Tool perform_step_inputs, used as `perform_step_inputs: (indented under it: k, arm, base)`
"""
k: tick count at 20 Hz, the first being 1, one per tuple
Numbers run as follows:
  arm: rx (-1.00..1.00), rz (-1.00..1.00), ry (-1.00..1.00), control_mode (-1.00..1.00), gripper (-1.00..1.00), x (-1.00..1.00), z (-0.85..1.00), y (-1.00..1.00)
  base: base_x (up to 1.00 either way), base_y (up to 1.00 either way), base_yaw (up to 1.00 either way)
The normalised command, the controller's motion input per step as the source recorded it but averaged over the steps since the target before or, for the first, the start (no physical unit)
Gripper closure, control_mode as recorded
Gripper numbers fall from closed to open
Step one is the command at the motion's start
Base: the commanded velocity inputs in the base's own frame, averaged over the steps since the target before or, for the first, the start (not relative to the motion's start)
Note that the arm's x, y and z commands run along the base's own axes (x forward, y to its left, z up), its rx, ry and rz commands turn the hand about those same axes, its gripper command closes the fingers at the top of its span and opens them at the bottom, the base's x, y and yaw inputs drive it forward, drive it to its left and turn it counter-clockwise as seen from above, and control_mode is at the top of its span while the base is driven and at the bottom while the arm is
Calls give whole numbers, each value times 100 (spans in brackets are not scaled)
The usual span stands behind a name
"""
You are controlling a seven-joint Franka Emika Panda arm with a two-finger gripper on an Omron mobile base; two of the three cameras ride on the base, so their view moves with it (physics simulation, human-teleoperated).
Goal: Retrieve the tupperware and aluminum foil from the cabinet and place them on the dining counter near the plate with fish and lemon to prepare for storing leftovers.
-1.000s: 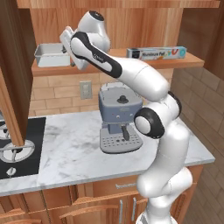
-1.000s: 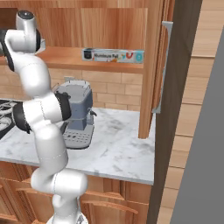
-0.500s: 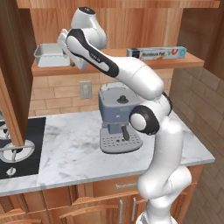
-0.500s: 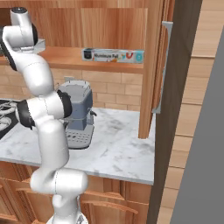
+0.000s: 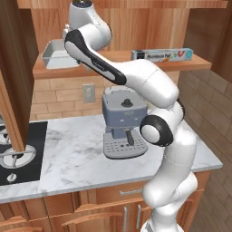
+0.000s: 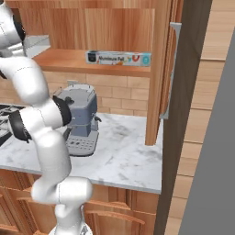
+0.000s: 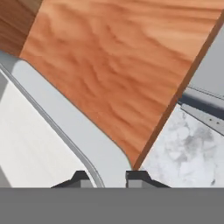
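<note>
Nearest to the base is the marble tabletop [image 5: 77, 158], with a grey coffee machine [image 5: 123, 122] standing on it and a dark stove [image 5: 18, 156] at its left end. Above, the cabinet [image 6: 73, 59] is open and its plank shelf carries both things of the task. The tupperware [image 5: 56, 54] sits at the left end of the shelf, and the aluminum foil [image 5: 161, 55] lies well apart from it at the right end, untouched.

The arm reaches up and to the left, so the tool [image 7: 107, 177] is at the near rim of the tupperware. In the hand view the two dark tips stand on either side of the tub's flared rim [image 7: 65, 127], one inside the tub and one outside over the wood of the shelf. The tool is only partly closed, and it seems to pinch this rim between its tips.

I judge that the step in hand is the grasp of the first item, so the task is at an early stage. The next move probably calls for a small lift, to free the tub from the shelf, and then a careful pull outward. The grip is on a thin edge only, so the tub could tilt or slip if the motion is quick.
</note>
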Motion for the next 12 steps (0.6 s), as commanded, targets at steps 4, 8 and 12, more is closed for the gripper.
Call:
perform_step_inputs:
  k: [4,8,12]
  arm:
    - [0,-17,-22,-100,100,-100,-1,-39]
    - [0,-13,-10,-100,100,-100,0,-49]
    - [4,-9,-12,-100,100,-100,-10,-88]
  base:
    - [0,0,0]
    - [0,0,0]
    - [0,0,0]
